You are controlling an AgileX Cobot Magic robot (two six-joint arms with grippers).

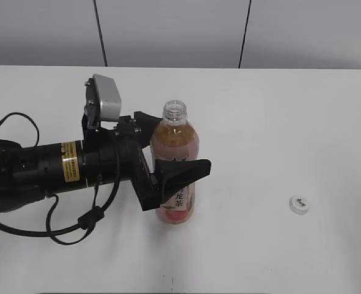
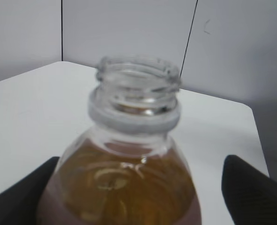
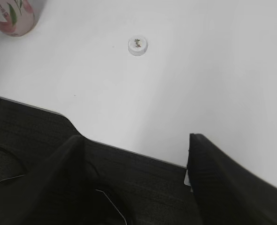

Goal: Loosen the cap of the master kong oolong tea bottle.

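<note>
Indoors, white table (image 1: 278,122), grey panelled wall (image 1: 168,30); left gripper (image 1: 168,147) straddles bottle (image 1: 175,147); right gripper (image 3: 138,183) spread.

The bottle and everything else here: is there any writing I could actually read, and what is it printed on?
"龙茶": dark characters low on the bottle label; the upper characters are hidden by the left gripper.
Cap on the table: a dark mark, too small to read.
Yellow sticker on the left arm: print too small to read.

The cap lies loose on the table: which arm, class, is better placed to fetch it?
Right. Its open gripper is free and the cap lies on its side; the left gripper straddles the bottle.
</note>
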